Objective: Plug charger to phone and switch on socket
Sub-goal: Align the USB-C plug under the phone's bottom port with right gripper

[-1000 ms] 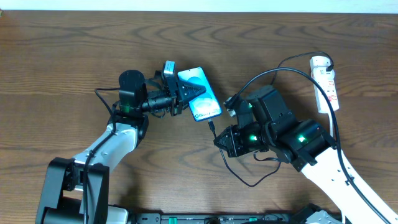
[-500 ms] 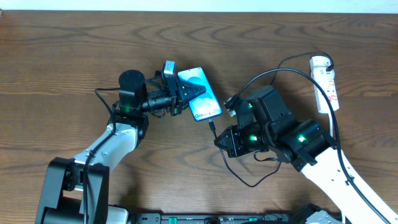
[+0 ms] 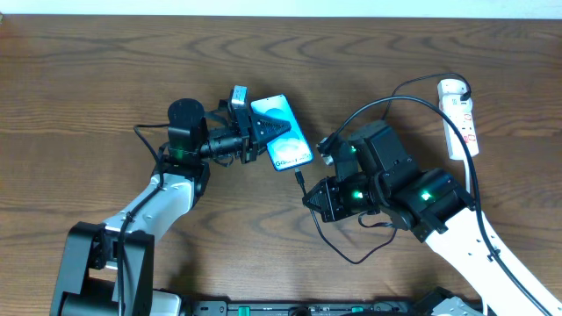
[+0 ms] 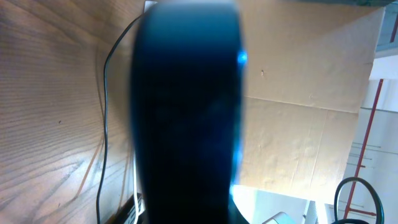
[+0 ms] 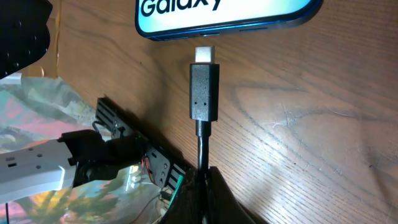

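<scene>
- The charger (image 5: 204, 93) is clenched at its cable by the right gripper (image 5: 204, 177), with the plug aimed lengthwise at the phone (image 5: 224, 15), just short of its near edge.
- The phone is held clamped by the left gripper (image 3: 263, 133).
- The socket (image 3: 463, 118) is seen far right, well apart.

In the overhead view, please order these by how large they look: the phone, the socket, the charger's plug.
1. phone, wider than the socket
2. socket, about as long as the phone, so these two are close
3. charger's plug, clearly smallest

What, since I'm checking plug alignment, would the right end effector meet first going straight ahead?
Probably the phone: the charger plug held in the right end effector points at its near edge across a gap; height alignment is unclear.
</scene>
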Controlling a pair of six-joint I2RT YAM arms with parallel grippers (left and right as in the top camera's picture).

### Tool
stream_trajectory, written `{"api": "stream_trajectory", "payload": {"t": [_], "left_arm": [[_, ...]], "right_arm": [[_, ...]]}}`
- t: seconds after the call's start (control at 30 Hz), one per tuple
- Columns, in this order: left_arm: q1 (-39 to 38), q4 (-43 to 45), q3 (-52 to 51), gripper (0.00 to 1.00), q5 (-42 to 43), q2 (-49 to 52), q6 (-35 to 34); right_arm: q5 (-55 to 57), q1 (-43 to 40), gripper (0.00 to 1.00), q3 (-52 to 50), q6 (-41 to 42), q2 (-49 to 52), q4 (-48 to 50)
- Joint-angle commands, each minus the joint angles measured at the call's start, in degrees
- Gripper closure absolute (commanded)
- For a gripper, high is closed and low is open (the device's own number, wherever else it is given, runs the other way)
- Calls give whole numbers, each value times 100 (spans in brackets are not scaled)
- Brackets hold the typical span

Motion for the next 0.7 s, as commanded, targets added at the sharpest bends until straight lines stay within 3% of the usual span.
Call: {"api": "stream_trajectory", "payload": {"t": [0.0,0.67], "left_arm": [[-13,63,149,93,103,2,118],[-13,63,149,92,208,0,116]], "right_arm": [[2,44,99,13,59,28,-4],[146,46,99,11,57,39,-4]]}}
